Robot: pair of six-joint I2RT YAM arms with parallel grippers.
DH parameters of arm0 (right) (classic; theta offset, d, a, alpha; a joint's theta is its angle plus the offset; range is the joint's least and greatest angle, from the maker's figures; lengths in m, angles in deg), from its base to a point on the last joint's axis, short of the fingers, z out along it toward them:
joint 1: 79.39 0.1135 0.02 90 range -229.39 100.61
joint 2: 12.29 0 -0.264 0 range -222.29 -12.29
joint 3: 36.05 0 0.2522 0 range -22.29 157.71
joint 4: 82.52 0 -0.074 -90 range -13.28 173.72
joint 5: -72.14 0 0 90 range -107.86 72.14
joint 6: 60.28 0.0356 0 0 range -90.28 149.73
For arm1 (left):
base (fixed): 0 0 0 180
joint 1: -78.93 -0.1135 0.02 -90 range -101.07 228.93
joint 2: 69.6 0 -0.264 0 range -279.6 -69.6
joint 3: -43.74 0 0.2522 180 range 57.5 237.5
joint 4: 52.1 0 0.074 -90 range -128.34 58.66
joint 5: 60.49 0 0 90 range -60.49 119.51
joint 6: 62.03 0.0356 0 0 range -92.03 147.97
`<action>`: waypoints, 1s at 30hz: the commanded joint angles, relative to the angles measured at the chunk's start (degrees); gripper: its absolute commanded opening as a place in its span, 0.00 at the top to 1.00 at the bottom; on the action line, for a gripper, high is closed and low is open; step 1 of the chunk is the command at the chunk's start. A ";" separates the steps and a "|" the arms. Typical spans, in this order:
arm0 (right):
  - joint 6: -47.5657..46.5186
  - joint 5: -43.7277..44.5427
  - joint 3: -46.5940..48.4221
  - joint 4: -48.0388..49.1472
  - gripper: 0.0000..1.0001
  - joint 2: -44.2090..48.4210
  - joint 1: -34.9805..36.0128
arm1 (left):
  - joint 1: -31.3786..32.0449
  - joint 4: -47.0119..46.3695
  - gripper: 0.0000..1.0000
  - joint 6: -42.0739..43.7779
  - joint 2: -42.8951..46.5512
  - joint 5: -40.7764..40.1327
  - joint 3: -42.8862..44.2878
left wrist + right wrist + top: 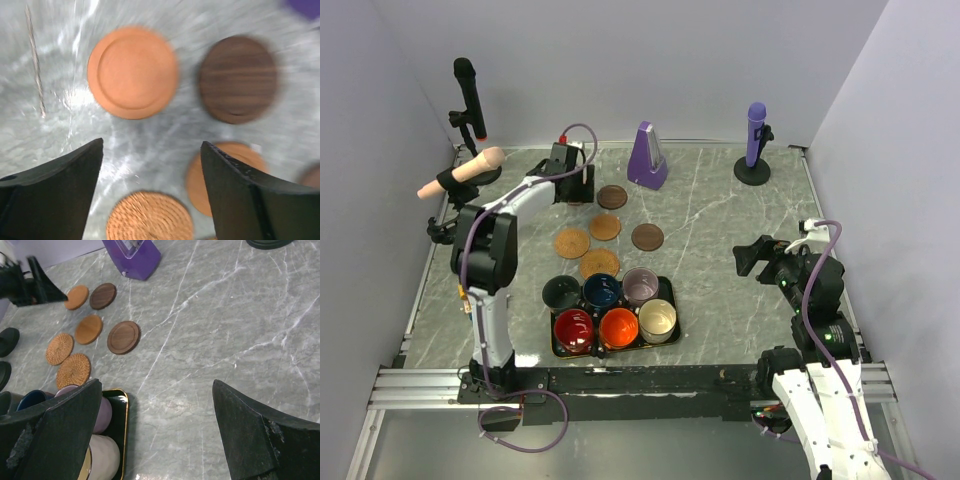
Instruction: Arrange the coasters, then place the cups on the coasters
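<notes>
Several round coasters lie on the marble behind the tray: a dark one, two orange-brown ones, another dark one and two woven ones. My left gripper hovers open at the back left of them. Its blurred wrist view shows an orange coaster and a dark coaster ahead, a woven coaster below, and nothing between the fingers. Several cups, among them navy, lilac and orange, stand in the black tray. My right gripper is open over bare table.
A purple metronome stands behind the coasters. A purple microphone on a stand is at the back right. A black microphone and a beige one are at the back left. Walls enclose the table.
</notes>
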 commanded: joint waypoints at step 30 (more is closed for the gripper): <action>-1.78 -0.57 3.35 -0.85 0.02 1.15 -0.23 | 13.96 8.46 0.27 1.68 -20.45 -3.54 29.14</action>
